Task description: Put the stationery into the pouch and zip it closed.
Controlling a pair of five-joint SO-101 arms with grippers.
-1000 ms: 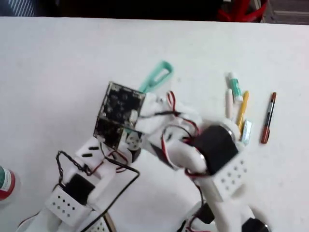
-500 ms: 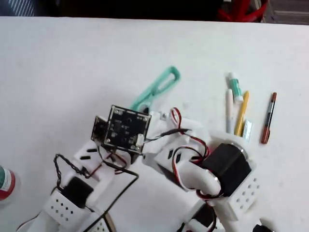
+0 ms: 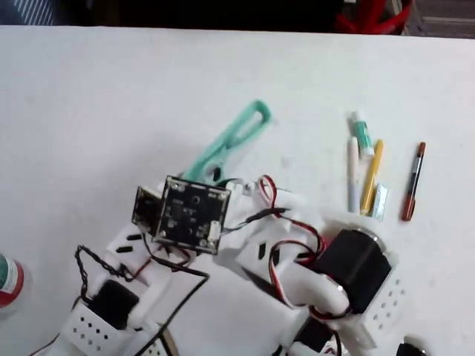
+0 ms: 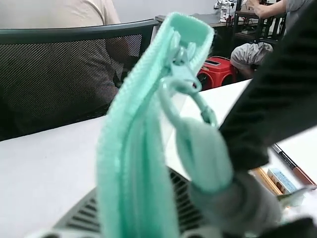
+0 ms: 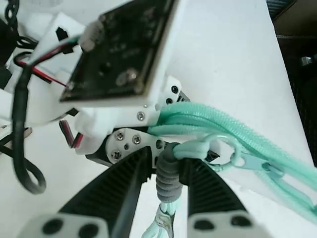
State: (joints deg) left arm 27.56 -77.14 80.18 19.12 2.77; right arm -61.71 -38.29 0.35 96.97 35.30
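Both arms have drawn back slightly toward my base, the pouch [image 3: 230,141] staying in about the same place. My right gripper [image 5: 168,161] pinches the zip's pull tab [image 5: 168,174], and my left gripper [image 5: 157,130] clamps the pouch's near end. The pens [image 3: 364,174] lie on the table [image 3: 111,96], well apart from the pouch, so I judge nothing packed yet. Open room lies beyond the pouch; the pens sit close beside my right arm.

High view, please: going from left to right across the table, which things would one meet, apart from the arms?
Red, white and green round object → teal pouch → white pen → yellow pen → reddish-brown pen. The green tube and small packet overlap the pens.
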